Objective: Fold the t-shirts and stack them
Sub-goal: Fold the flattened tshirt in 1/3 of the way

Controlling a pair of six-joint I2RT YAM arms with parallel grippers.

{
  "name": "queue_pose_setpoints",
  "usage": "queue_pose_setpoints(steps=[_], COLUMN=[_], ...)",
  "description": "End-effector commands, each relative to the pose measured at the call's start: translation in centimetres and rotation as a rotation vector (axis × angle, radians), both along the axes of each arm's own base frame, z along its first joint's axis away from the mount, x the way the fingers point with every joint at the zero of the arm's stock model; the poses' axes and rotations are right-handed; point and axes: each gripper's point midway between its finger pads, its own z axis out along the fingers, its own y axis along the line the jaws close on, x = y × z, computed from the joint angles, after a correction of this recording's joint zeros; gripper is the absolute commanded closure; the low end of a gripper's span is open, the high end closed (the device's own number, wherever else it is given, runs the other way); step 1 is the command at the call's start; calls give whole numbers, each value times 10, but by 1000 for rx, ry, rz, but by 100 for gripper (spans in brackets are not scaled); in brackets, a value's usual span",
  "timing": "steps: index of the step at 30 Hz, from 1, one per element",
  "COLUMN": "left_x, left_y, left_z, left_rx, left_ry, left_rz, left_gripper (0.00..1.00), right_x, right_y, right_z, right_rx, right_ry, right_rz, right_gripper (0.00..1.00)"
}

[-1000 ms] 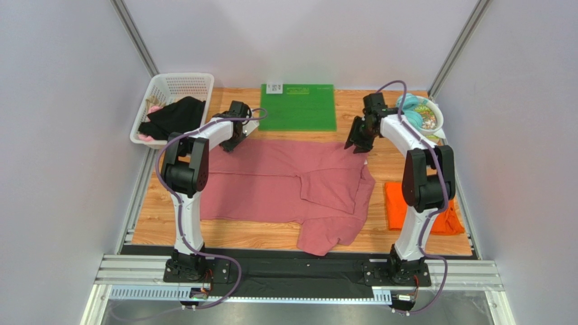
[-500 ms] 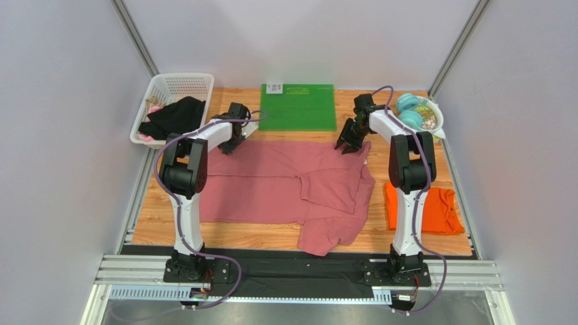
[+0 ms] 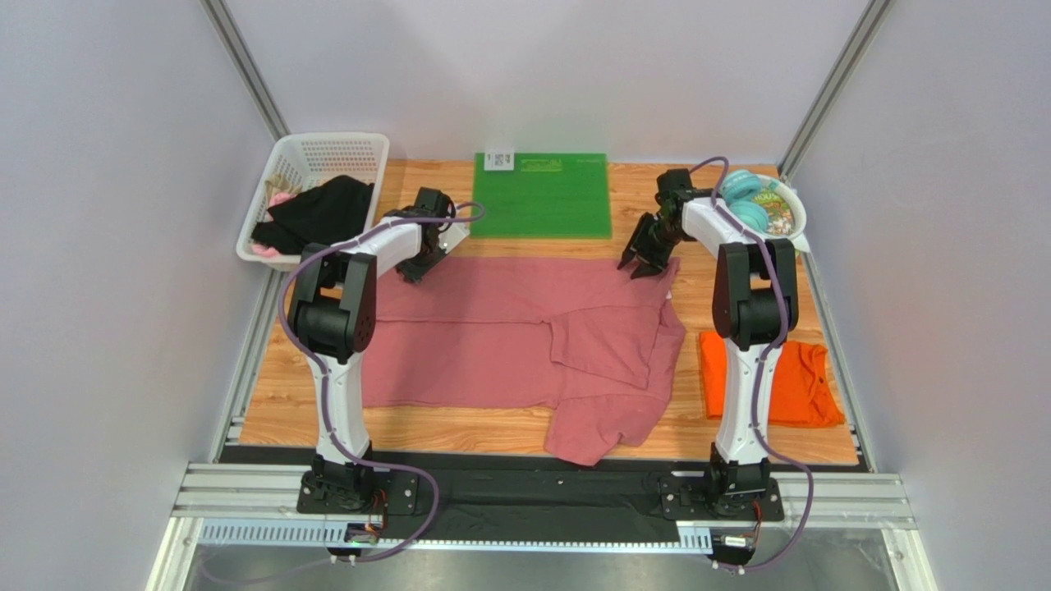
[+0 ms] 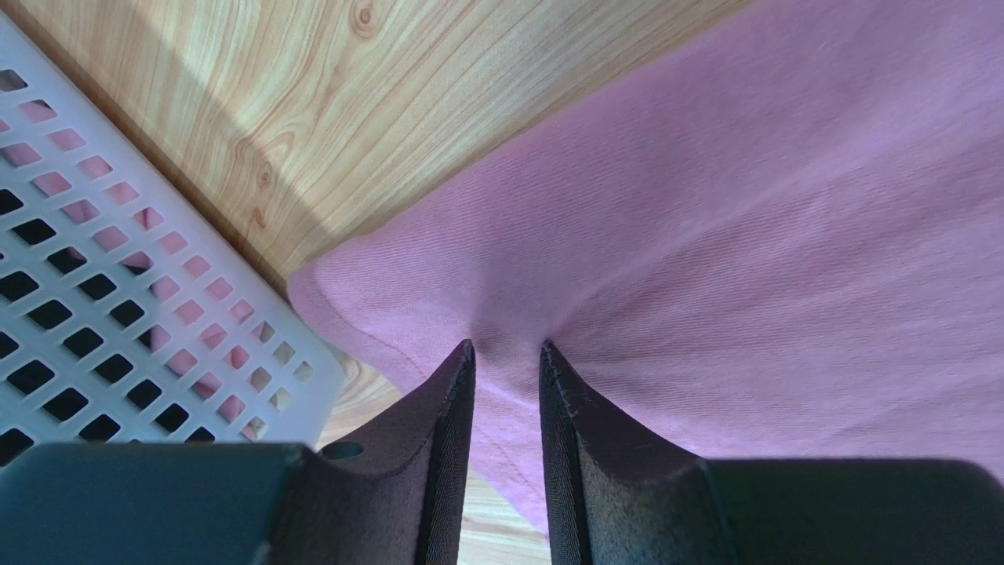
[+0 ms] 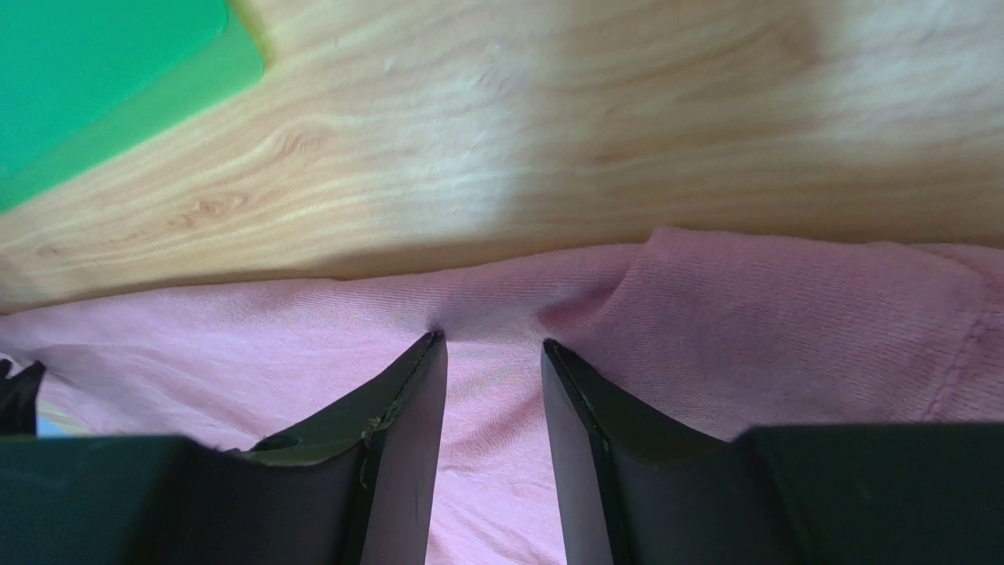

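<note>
In the middle of the top view the pink t-shirt (image 3: 494, 333) lies spread out. Its upper edge is not pinched at either corner: the left gripper (image 4: 507, 350) and right gripper (image 5: 490, 344) each rest parted fingertips on the cloth (near the hem). Gripping only one corner could skew the fold. The orange t-shirt (image 3: 771, 382) lies at lower right.

The pink t-shirt (image 4: 766, 236) is soft matt cloth with a fine diagonal weave; the orange t-shirt (image 3: 808, 382) looks matt cloth too. The table (image 4: 354, 94) is smooth, faintly glossy grained wood, the basket (image 4: 118, 294) perforated white plastic, the green mat (image 5: 94, 59) smooth and matt, the left gripper's fingers (image 4: 442, 471) matt black, finely grainy
</note>
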Motion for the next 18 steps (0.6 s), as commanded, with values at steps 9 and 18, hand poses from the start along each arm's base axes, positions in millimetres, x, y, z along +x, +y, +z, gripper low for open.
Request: queue_pose_setpoints(steps=[9, 18], left_x=[54, 77], left_y=[-10, -11], left_z=[19, 19], left_rx=[-22, -6], left_ry=[-59, -84], left_rz=[6, 27], left_gripper=[67, 67], right_x=[65, 63], right_y=[-51, -58], right_z=[-4, 8], right_rx=[-47, -17], right_ry=[-51, -38], right_rz=[-86, -101], right_gripper=[58, 57])
